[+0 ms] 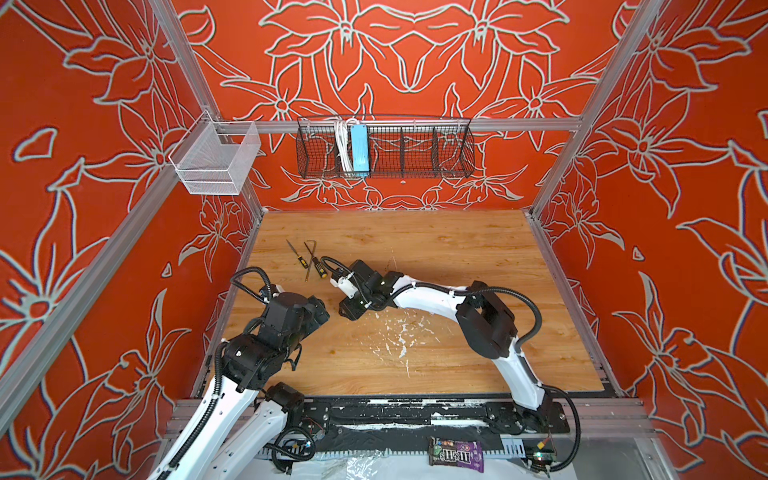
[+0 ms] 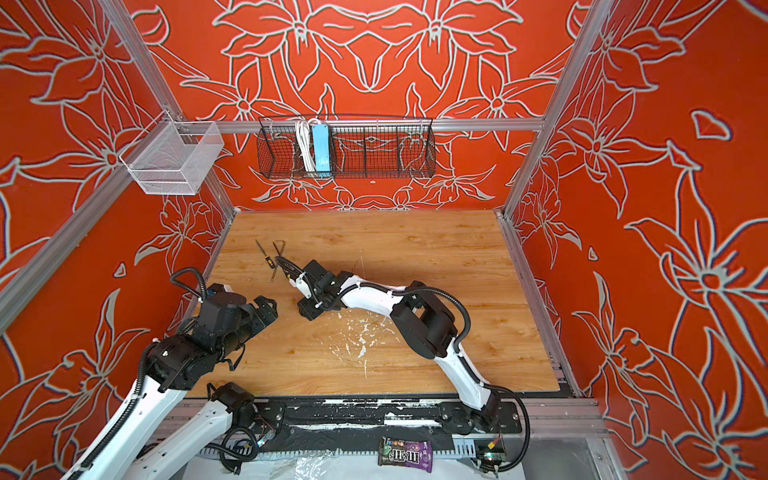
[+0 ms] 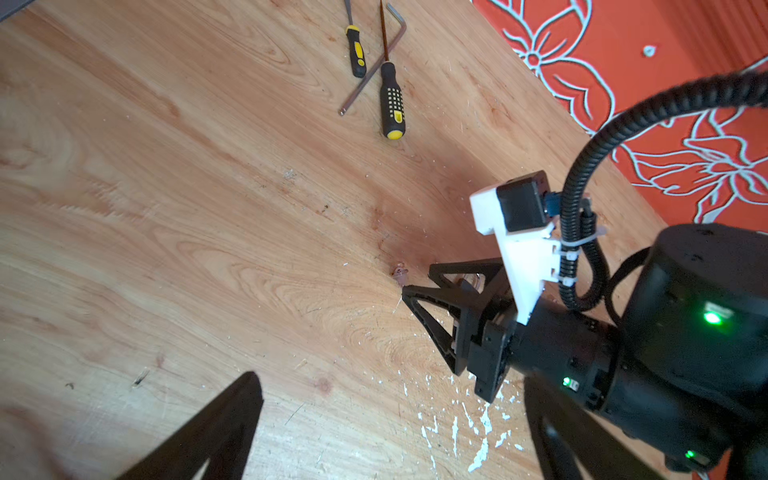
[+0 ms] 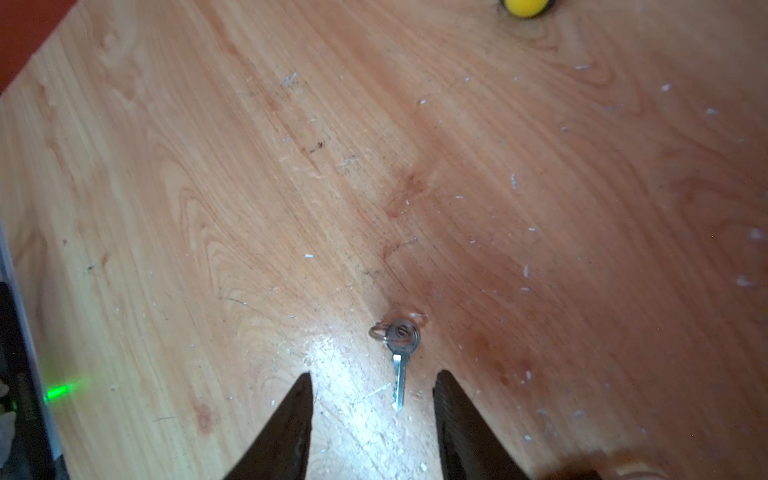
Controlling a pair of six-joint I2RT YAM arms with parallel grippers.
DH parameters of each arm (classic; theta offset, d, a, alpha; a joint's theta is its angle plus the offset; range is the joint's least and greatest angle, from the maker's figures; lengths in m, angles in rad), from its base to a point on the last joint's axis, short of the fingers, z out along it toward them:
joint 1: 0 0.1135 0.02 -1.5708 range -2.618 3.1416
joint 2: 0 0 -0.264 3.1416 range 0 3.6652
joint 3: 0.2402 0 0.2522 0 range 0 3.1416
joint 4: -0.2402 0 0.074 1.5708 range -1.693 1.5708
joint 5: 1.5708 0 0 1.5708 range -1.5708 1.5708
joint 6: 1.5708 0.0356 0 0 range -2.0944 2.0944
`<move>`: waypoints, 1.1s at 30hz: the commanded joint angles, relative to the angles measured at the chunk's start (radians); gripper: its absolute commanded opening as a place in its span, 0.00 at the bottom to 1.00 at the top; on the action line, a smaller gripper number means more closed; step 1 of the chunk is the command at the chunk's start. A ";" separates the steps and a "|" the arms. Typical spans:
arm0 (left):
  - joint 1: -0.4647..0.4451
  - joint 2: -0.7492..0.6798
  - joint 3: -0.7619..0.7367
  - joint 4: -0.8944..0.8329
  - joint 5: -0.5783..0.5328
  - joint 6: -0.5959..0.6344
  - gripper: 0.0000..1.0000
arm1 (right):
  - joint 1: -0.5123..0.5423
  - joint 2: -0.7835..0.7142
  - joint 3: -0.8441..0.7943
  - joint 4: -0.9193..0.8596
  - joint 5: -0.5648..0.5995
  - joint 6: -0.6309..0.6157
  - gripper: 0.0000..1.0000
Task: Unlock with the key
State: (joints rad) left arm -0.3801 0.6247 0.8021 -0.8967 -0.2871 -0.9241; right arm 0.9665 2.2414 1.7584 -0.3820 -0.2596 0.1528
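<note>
A small silver key [image 4: 400,361] with a ring on its round head lies flat on the wooden table [image 4: 208,187]. My right gripper [image 4: 374,376] hovers low over it, open. The key's blade lies between the two black fingertips, nearer one of them and touching neither. From the left wrist view the right gripper [image 3: 417,277] points down at the table, with the key's head [image 3: 400,273] just past its tips. My left gripper [image 3: 390,378] is open wide and empty, facing the right gripper. In both top views the two grippers [image 1: 320,311] [image 1: 345,311] nearly meet, and the key is hidden.
Two black-and-yellow screwdrivers [image 1: 299,259] [image 1: 318,268] and a hex key [image 1: 311,255] lie just behind the right wrist. White flecks [image 1: 399,332] mark the table's middle. A black wire basket [image 1: 386,151] and a white mesh basket [image 1: 216,160] hang on the frame. A candy bag [image 1: 457,455] lies off the front edge.
</note>
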 commanded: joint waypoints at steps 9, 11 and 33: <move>0.006 -0.037 -0.033 -0.006 -0.046 -0.064 0.98 | 0.006 0.092 0.105 -0.077 0.009 -0.153 0.43; 0.006 -0.044 -0.036 -0.011 -0.056 -0.073 0.98 | 0.006 0.106 0.128 -0.090 0.005 -0.165 0.43; 0.007 -0.045 -0.058 0.015 -0.055 -0.085 0.98 | 0.008 0.199 0.251 -0.164 0.027 -0.256 0.20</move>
State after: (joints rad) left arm -0.3794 0.5789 0.7532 -0.8940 -0.3180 -0.9962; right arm 0.9691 2.4142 1.9812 -0.5121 -0.2436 -0.0601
